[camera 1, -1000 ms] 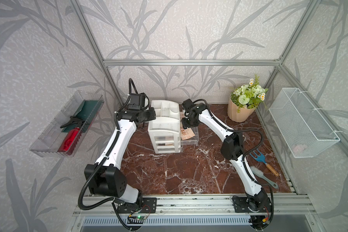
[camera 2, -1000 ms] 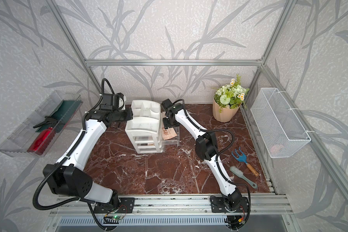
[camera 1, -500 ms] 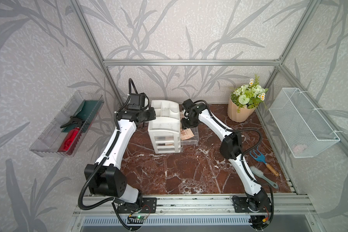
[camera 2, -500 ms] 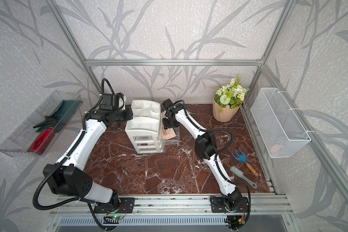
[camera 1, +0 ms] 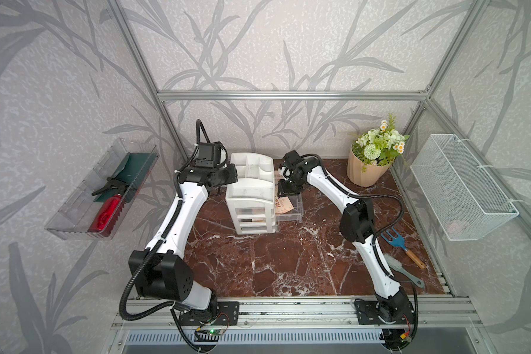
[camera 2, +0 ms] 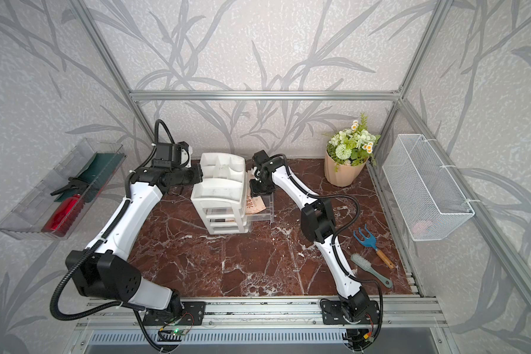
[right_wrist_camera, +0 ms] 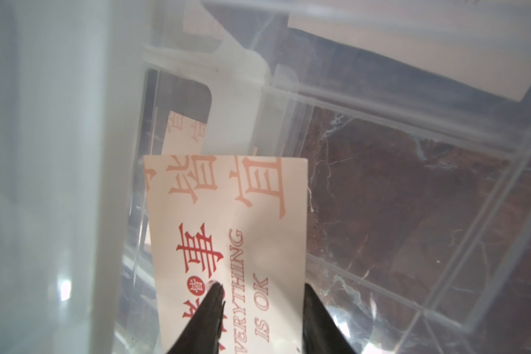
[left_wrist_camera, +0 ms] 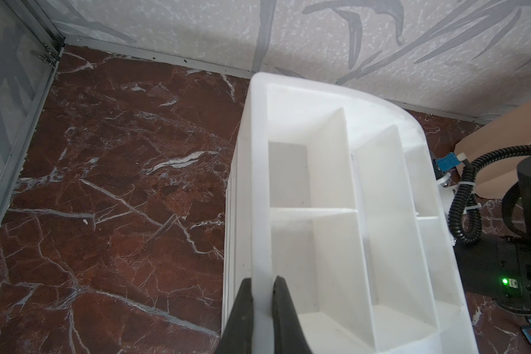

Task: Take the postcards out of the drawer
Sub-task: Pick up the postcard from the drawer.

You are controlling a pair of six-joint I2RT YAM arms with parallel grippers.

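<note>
spreading across the floor of the cell, the red-brown marble tabletop carried the whole setup. a wire basket hung on the right wall and a clear tray on the left wall, both well apart from the work. the white organizer stood toward the back between the two arms, with open compartments on top and drawers stacked below. a flower pot stood in the back right corner. in both top views a clear drawer stuck out of the organizer's right side. the postcards sat inside that drawer. the nearest one was tilted, its red and peach characters facing the right wrist camera. a second printed card showed through the clear plastic beyond it, though which drawer held it could not be told. the left gripper was clamped on the organizer's top rim, with one of its fingers on the outer side of the wall. the right gripper reached down into the drawer with its jaws apart. one fingertip lay over the card's printed face, and the other sat just beside the card's edge, not pinching it.
</note>
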